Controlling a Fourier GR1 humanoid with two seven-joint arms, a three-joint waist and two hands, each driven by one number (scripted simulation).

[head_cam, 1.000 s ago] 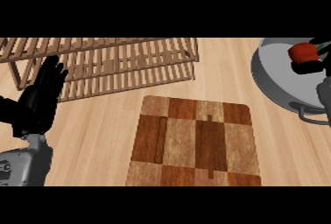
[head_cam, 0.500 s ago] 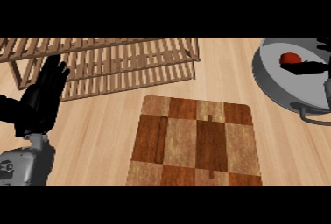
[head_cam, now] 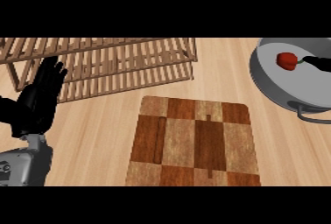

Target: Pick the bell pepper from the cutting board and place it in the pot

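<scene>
Left forearm: grey, at the lower left corner, directly below the left hand.
Left hand: black, at the far left, fingers straight, slightly apart and pointing up the view; holding nothing, at rest.
Counter: pale wood, spreading right from the left hand.
Slatted wooden rack: just right of the left hand and above it, with the fingertips overlapping its left end in this view.
Cutting board: checkered light and dark brown, right of the left hand and well apart from it, long axis running up and down the view.
Pot: round and grey, at the upper right, far from the left hand and beneath the right hand; loop handle on its lower edge.
Bell pepper: small and red, inside the pot, off the cutting board, just left of the right hand; a small dark nub on its right side faces that hand; long axis too small to tell.
Right hand: only a black sliver at the right edge, over the pot; whether spread or closed cannot be told.
</scene>
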